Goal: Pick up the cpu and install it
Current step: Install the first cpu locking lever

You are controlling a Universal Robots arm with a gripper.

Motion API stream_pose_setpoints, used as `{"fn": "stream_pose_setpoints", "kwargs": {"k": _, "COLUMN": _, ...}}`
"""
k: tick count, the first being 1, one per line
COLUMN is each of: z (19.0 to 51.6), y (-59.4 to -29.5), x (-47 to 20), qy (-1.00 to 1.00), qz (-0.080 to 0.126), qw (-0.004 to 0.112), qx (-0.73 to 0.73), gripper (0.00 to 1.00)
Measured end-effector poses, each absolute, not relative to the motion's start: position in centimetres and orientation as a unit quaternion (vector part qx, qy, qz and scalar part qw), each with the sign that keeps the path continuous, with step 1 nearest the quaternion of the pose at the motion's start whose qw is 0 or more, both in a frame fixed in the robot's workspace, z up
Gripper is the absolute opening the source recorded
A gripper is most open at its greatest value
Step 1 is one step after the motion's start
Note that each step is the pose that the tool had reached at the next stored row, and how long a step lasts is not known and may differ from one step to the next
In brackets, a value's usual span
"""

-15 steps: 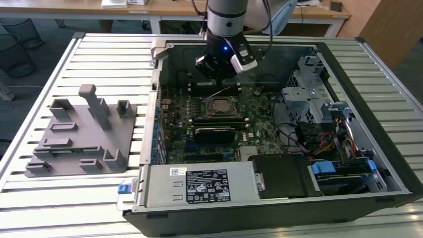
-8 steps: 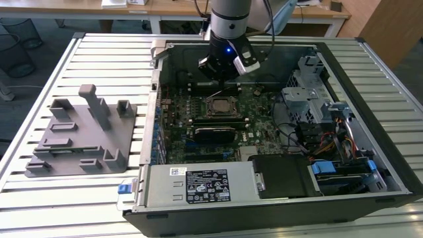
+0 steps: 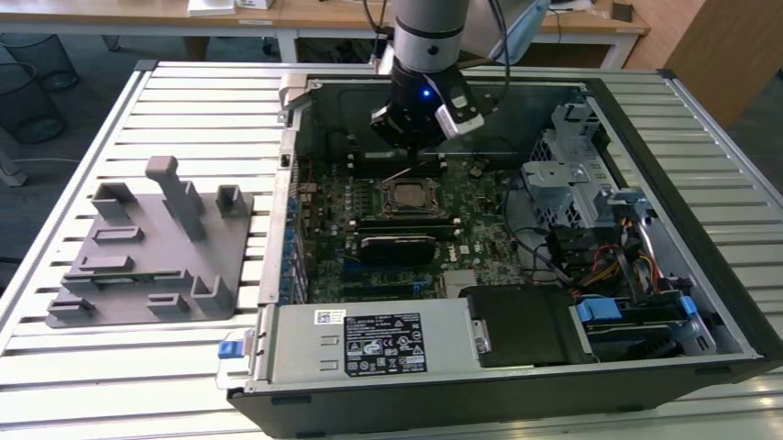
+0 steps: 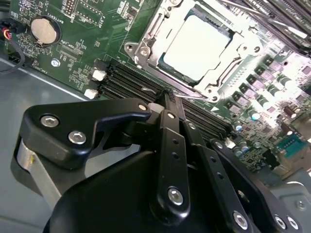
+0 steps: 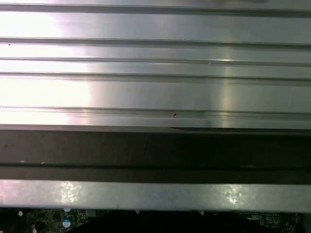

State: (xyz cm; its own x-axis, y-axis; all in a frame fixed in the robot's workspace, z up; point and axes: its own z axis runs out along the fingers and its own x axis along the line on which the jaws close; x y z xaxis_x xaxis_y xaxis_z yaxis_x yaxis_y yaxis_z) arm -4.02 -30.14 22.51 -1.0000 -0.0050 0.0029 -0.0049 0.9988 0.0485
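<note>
The cpu (image 4: 197, 46) already sits in its socket (image 4: 146, 51) on the motherboard — placing looks done — while the pincer (image 4: 167, 97), pressed together and holding nothing, hangs just beside it.

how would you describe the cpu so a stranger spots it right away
Look inside the open computer case, at the green motherboard. The cpu lies in the metal socket frame at its middle: the one flat, pale silvery square among dark slots.
</note>
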Motion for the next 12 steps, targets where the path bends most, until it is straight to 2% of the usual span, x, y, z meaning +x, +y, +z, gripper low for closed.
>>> {"fn": "stream_pose_setpoints", "kwargs": {"k": 12, "z": 21.74, "y": -30.03, "x": -3.19, "qy": -1.000, "qz": -0.024, "qw": 0.002, "qx": 0.003, "gripper": 0.11}}
